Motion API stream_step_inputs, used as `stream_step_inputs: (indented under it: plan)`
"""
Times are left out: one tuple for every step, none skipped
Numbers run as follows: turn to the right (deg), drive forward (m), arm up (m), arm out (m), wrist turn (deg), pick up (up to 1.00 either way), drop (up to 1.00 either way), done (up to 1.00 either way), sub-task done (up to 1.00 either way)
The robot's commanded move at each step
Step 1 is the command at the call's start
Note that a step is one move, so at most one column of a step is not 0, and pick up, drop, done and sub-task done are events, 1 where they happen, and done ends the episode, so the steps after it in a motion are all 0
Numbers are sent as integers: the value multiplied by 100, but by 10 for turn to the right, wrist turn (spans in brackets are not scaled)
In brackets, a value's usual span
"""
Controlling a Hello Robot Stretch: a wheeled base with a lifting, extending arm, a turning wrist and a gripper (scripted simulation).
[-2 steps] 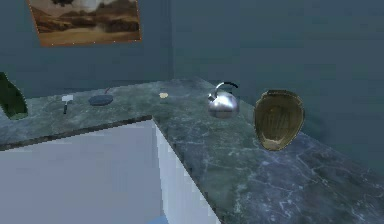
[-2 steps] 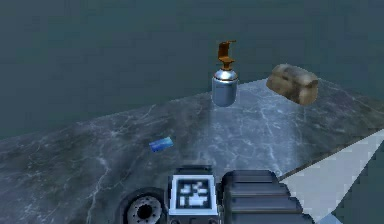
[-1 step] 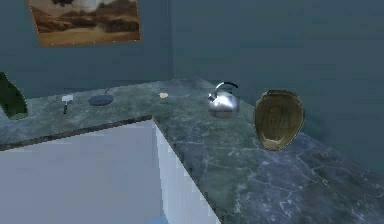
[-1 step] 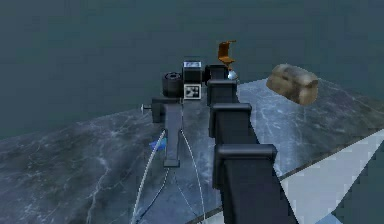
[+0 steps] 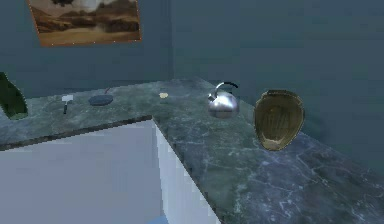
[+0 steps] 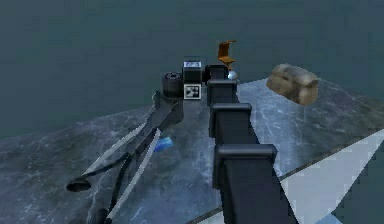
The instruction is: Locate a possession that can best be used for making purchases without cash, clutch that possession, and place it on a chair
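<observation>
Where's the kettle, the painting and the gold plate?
kettle (image 5: 224, 102), forward view, on its shiny body.
painting (image 5: 85, 20), forward view, on its middle.
gold plate (image 5: 278, 120), forward view, on its middle.

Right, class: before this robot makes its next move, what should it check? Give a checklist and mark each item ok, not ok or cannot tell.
1. Dark square arm extended above the dark marbled countertop: ok.
2. Gripper in sight: ok.
3. Gripper holding something: cannot tell; a small blue flat thing lies on the counter by its fingers.
4. Blue thing is a payment card: cannot tell.
5. Brown loaf-shaped lump apart from the arm: ok.
6. Chair found: cannot tell; an orange-brown chair-like shape shows beyond the arm.
</observation>
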Motion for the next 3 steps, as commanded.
stream_step_inputs:
  plan:
    - [0,0,0,0,450,0,0,0,0]
    - [0,0,0,0,450,0,0,0,0]
    - [0,0,0,0,120,0,0,0,0]
